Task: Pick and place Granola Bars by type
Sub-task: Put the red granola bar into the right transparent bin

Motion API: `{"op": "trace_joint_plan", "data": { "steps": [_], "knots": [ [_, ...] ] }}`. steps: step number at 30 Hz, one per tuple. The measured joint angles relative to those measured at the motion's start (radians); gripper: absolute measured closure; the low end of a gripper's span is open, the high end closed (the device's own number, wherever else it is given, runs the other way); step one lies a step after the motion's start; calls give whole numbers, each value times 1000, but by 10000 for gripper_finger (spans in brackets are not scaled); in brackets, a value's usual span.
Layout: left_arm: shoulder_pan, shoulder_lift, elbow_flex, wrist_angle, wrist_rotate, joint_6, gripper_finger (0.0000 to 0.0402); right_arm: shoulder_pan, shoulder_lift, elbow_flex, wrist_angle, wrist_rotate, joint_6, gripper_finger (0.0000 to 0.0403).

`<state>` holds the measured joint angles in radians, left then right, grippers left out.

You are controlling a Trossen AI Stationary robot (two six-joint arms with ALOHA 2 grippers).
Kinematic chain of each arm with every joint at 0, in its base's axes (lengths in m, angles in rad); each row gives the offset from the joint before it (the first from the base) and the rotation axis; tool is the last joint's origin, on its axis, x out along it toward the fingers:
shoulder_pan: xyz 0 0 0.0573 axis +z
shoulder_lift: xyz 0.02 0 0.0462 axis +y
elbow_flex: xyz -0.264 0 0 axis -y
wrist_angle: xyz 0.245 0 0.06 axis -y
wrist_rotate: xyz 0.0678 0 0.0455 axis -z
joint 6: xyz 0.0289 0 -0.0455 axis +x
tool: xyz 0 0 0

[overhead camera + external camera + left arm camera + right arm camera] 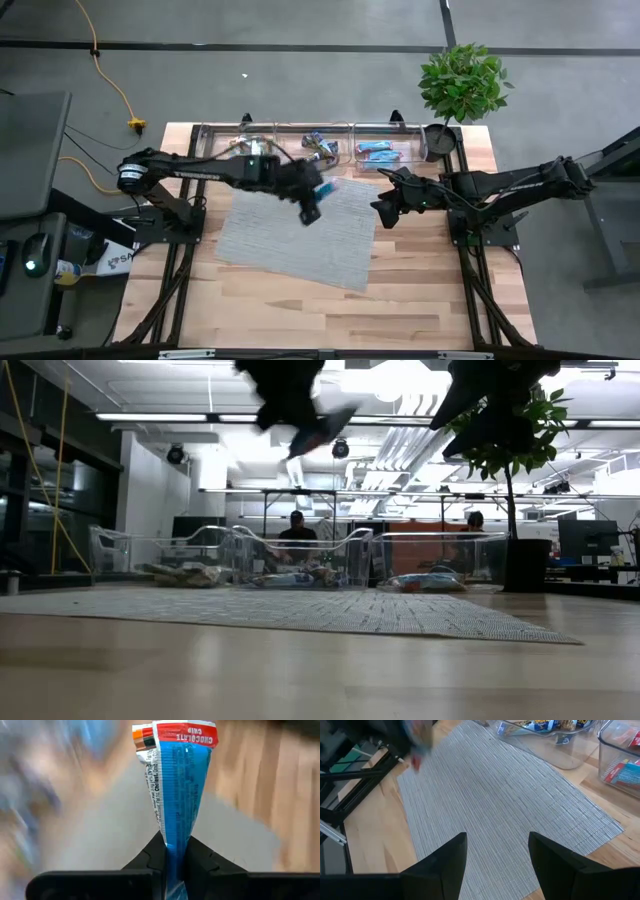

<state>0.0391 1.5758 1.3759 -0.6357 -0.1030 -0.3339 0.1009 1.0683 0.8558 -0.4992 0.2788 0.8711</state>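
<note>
Between your left gripper (175, 857)'s 2 closed fingers (150, 857) stands a blue granola bar (177, 785), long axis pointing straight outward; your right gripper (497, 852) hangs open, holding nothing.

2 dark arms (200, 168) (black claws)

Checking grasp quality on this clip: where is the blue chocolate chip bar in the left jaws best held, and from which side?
The left gripper is shut on the blue chocolate chip bar at one short end, its flat faces between the jaws. That suits it: the wrapper is thin and flat, so pinch across the faces near an end, coming in along its length.
</note>
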Motion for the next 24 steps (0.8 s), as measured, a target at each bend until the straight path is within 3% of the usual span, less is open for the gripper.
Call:
{"op": "trace_joint_plan", "data": {
  "steps": [3,5,10,15,19,24],
  "knots": [
    [24,7,110,48,-116,186,369,0,0,0,0,0,0,206],
    [65,16,159,128,-134,298,369,0,0,0,0,1,0,206],
    [219,52,203,257,35,456,369,0,0,0,3,2,9,206],
    [360,159,242,249,226,510,369,0,0,0,3,9,21,206],
    [395,275,318,282,350,568,369,-1,0,0,7,34,28,206],
    [392,437,457,252,386,635,369,-2,0,0,13,52,35,206]
  ]
}}
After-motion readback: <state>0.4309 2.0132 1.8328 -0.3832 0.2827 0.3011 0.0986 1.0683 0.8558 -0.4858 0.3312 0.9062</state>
